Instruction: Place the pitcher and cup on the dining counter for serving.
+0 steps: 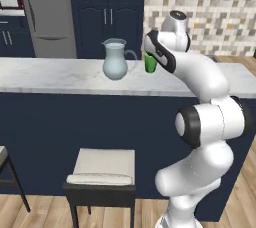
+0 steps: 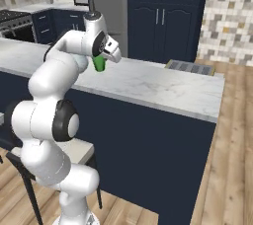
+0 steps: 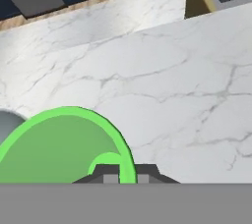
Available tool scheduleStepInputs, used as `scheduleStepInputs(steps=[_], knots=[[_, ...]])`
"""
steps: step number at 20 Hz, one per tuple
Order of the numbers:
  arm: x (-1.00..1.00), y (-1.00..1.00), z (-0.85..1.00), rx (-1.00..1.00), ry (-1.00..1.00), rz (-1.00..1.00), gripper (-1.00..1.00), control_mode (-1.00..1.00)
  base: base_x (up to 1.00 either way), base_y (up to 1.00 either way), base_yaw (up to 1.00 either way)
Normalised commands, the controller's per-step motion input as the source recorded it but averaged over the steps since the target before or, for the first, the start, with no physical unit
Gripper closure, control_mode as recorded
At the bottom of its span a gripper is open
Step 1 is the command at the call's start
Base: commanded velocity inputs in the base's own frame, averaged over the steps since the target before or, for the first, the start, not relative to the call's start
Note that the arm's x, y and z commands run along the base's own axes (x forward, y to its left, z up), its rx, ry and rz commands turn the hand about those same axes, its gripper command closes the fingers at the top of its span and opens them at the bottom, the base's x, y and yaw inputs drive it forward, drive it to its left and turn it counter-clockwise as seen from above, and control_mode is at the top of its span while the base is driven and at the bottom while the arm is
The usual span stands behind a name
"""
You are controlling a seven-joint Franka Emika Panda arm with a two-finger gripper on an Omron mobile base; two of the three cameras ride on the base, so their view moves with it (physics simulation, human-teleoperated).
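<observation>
Left base view. We record the dining worktop (image 1: 55,77), marble-topped with a navy panelled side, running across the frame. The pitcher (image 1: 115,60) stands upright on it near frame centre, handle toward 3 o'clock. The cup (image 1: 150,63) sits just beside the pitcher at its 3 o'clock, partly behind the arm's wrist; whether its base touches the marble we cannot tell. The pincer (image 1: 148,58) is at the cup, its fingers hidden by the wrist. A cushioned stool (image 1: 102,170) stands below the worktop at 6 o'clock of the pitcher. A grey refrigerator (image 1: 47,12) and navy cabinets (image 1: 107,7) line the back.

Right base view. We list the cup (image 2: 100,63) as a green sliver under the pincer (image 2: 101,60), over the dining worktop (image 2: 163,88) near its far edge. A pale patch of the pitcher (image 2: 80,62) shows at the cup's 9 o'clock, mostly covered by the arm. A stove (image 2: 17,24) stands at upper left.

Hand view. We note the cup (image 3: 59,147) from above, its green rim filling the lower left. The pincer (image 3: 127,175) is clamped narrow on the cup's rim, one finger (image 3: 110,175) inside the wall and one outside. A grey curve of the pitcher (image 3: 10,122) lies at 9 o'clock. Marble of the dining worktop (image 3: 187,95) spreads beyond, toward 1 o'clock.
</observation>
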Motion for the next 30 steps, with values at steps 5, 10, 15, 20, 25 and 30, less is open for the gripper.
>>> scheduleStepInputs(steps=[5,10,15,20,25,30], knots=[[0.29,0.0,-0.28,0.0,0.0,-0.07,1.0,-1.0,0.0,0.0,0.0],[0.24,0.0,-0.52,0.0,0.0,-0.06,1.0,-1.0,0.0,0.0,0.0],[0.23,0.0,-0.52,0.0,0.0,-0.04,1.0,-1.0,0.0,0.0,0.0],[0.22,0.0,-0.4,0.0,0.0,-0.03,1.0,-1.0,0.0,0.0,0.0],[0.25,0.0,-0.26,0.0,0.0,-0.02,1.0,-1.0,0.0,0.0,0.0],[0.04,0.0,-0.01,0.0,0.0,-0.02,-1.0,-1.0,0.0,0.0,0.0]])
